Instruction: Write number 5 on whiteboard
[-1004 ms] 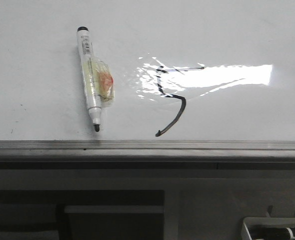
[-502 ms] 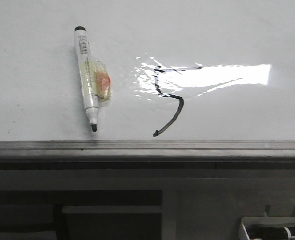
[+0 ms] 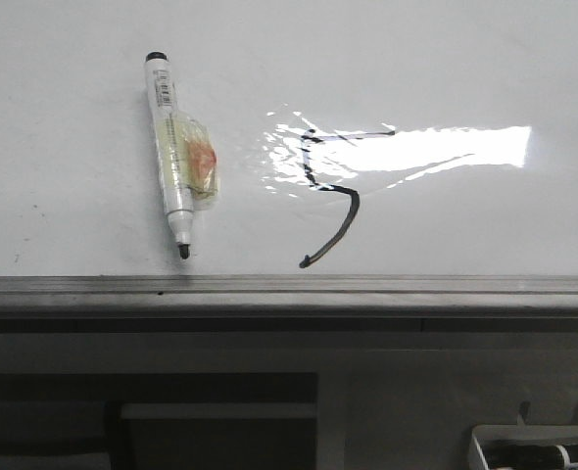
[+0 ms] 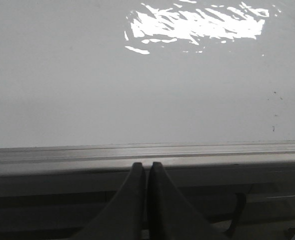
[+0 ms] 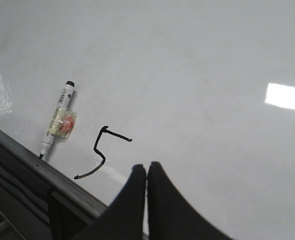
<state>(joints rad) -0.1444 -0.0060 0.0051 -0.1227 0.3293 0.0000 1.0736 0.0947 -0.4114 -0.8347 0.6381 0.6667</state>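
Observation:
The whiteboard (image 3: 446, 59) fills the front view, glossy white with a bright glare patch. A black hand-drawn number 5 (image 3: 333, 191) stands on it near the grey frame edge. It also shows in the right wrist view (image 5: 100, 152). A white marker pen (image 3: 171, 157) with its tip bare lies flat on the board left of the 5, and shows in the right wrist view (image 5: 57, 122). My right gripper (image 5: 147, 167) is shut and empty above the board, to the right of the 5. My left gripper (image 4: 147, 165) is shut and empty over the board's frame (image 4: 187, 152). Neither gripper shows in the front view.
The board's grey metal frame edge (image 3: 289, 286) runs across the front. Below it is a grey cabinet front (image 3: 416, 392). A white tray (image 3: 539, 448) with dark items sits at the lower right.
The picture has shifted very slightly to the left. The pen and the 5 have not moved on the board.

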